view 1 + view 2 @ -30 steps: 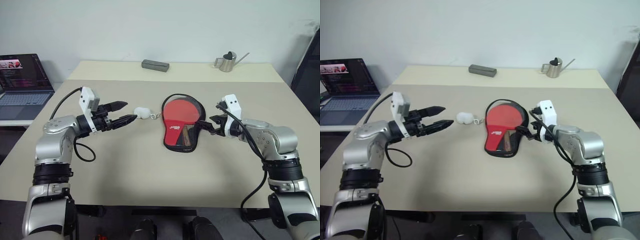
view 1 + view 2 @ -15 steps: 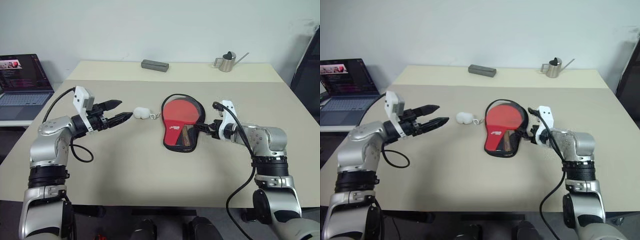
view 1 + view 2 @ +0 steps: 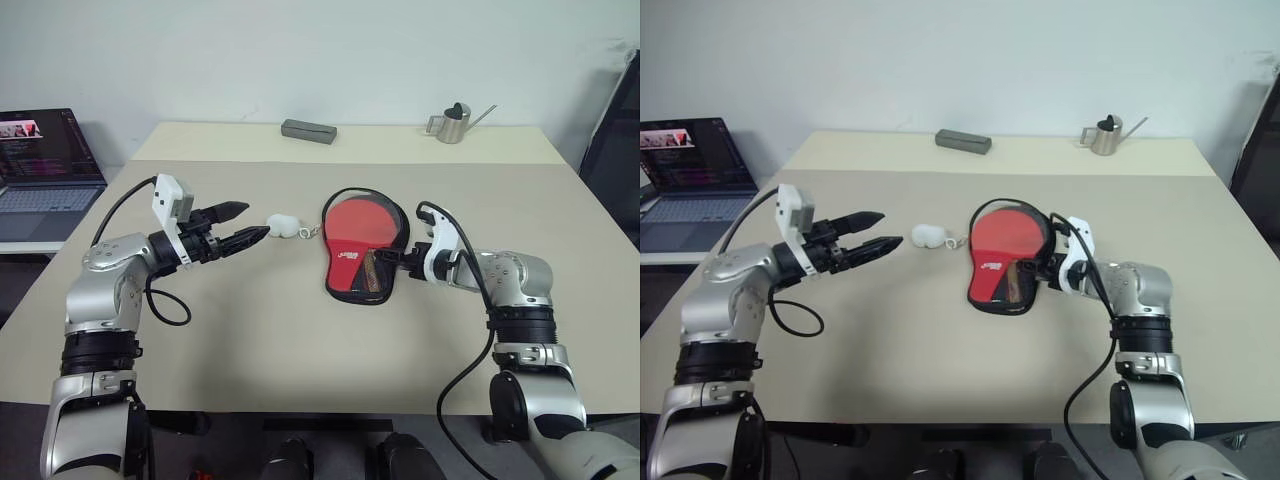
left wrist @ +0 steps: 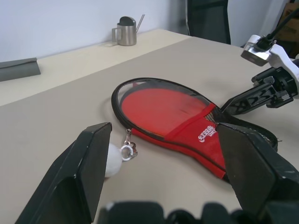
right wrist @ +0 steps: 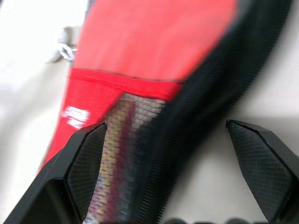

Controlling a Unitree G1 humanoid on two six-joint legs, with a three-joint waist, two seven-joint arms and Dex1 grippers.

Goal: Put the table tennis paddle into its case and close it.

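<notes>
Red rubber shows through the clear window of the case (image 3: 362, 250), which lies flat at the middle of the tabletop (image 3: 300, 350); the table tennis paddle (image 3: 365, 222) sits inside it, its handle visible under the mesh panel. You can see the white pom-pom (image 3: 283, 225) on its zip pull lying on the tabletop just beside the case's round end, on your robot's left. Your left tool (image 3: 240, 225) hovers near the pom-pom with fingers spread, holding nothing. Your right tool (image 3: 1040, 268) sits at the case's right edge near the handle end, fingers spread wide and apparently straddling that edge without pinching it. Farther back stand a grey box (image 3: 309, 129) and a small metal watering can (image 3: 455, 122); a laptop (image 3: 45, 165) sits beside the tabletop.
</notes>
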